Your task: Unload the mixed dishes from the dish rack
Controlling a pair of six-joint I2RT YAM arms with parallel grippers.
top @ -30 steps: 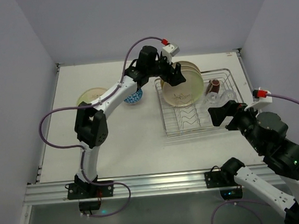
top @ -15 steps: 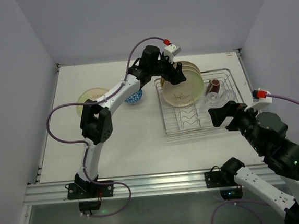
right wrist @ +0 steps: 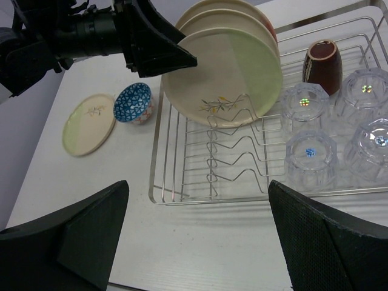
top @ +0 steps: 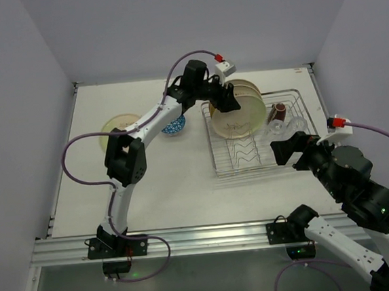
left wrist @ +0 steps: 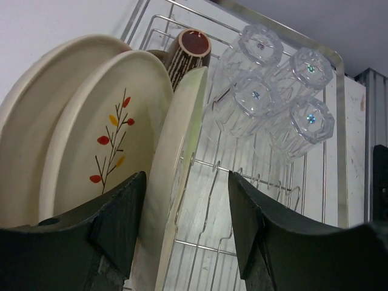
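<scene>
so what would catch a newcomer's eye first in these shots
The left pincer straddles the rim of the front plate, which stands in a row of upright plates at the left end of the dish rack; its jaws are not closed on it. Four clear tumblers sit upside down at the rack's right end, a brown mug beyond them. A blue bowl and a lone plate rest on the table left of the rack.

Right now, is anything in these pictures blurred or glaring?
Left wrist view: the fingers look dark and slightly soft; the tumblers are sharp with small glints. Right wrist view: crisp, same glints. Top view: even light on the table, no harsh shadows.
</scene>
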